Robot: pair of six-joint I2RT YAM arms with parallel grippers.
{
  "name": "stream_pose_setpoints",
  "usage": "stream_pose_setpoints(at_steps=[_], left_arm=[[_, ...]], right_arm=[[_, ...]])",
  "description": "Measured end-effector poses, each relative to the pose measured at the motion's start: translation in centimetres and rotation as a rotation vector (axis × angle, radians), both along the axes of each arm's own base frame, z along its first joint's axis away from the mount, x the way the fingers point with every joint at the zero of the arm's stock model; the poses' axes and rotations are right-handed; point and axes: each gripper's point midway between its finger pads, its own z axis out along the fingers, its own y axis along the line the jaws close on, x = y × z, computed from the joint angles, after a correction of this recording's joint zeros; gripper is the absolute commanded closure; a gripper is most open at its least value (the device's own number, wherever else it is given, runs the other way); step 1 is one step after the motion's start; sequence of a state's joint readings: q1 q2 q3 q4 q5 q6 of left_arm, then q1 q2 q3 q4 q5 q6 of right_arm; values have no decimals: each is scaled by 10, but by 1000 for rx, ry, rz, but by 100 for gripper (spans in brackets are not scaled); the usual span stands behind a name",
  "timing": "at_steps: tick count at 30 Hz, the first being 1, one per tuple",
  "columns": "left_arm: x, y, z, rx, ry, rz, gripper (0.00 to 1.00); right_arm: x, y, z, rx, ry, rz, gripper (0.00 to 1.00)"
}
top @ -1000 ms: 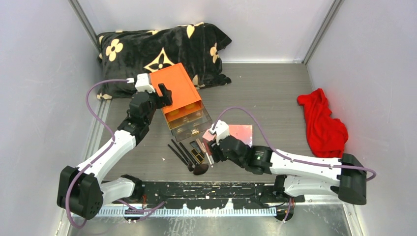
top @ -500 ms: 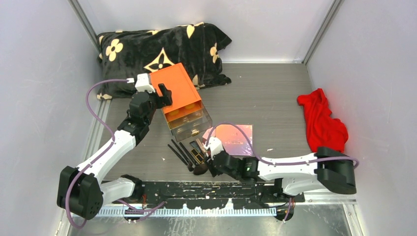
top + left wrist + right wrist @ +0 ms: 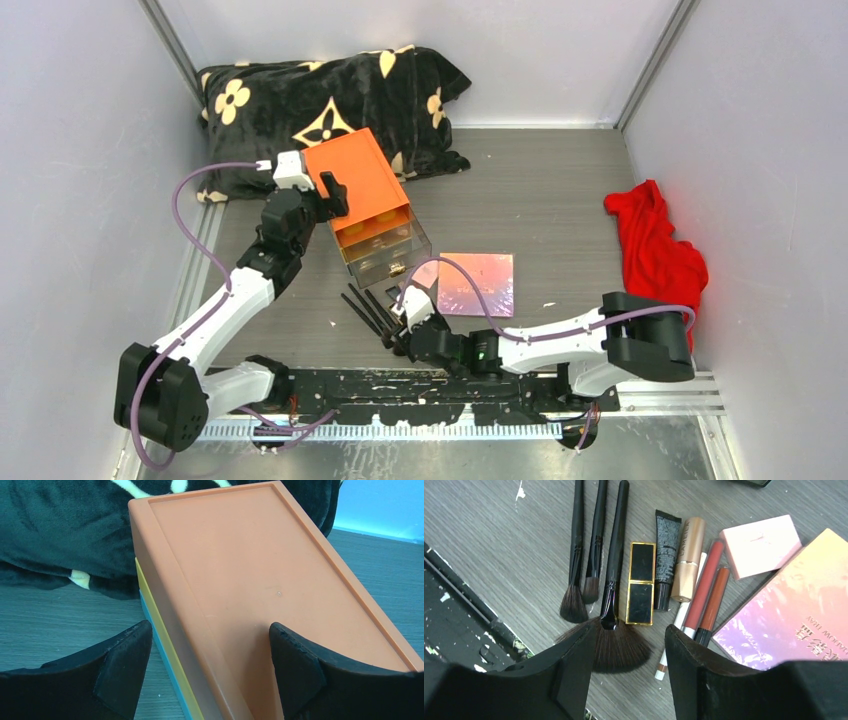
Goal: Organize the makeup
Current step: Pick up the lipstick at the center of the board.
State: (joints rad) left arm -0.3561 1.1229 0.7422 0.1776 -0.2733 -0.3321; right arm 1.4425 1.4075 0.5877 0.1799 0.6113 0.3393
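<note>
Right wrist shows black-handled brushes (image 3: 597, 540), red pencils (image 3: 703, 587), shiny pink palette (image 3: 789, 615) under parted empty jaws; left shows the orange box.

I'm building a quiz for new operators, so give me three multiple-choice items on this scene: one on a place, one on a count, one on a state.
1. Where does the red cloth lie?
A. At the table's right side.
B. On the orange box.
C. Under the pink palette.

2. How many black-handled brushes lie on the table?
A. One.
B. Three.
C. Six.

3. How is the right claw?
A. Shut on the pink palette.
B. Shut on a pencil.
C. Open, holding nothing, above the fan brush.

Key: 1 A, the cloth lies alone at the right edge. 2 B, the right wrist view shows two small ones and a fan brush side by side. 3 C, its jaws stand apart with only bristles between them.
</note>
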Motion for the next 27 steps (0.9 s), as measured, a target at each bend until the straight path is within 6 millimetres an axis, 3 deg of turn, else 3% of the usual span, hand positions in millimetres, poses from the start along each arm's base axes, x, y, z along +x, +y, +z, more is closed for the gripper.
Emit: stream_pose_setpoints(at_steps=[9, 23, 27], left_arm=[[-1, 0, 0, -1, -1, 1, 15], [-1, 0, 0, -2, -3, 1, 15], [-1, 0, 0, -2, -3, 1, 15]], right_arm=[[6, 10, -6, -12, -18, -20, 45], [31, 0, -13, 17, 8, -89, 49], [30, 3, -18, 19, 25, -74, 51]])
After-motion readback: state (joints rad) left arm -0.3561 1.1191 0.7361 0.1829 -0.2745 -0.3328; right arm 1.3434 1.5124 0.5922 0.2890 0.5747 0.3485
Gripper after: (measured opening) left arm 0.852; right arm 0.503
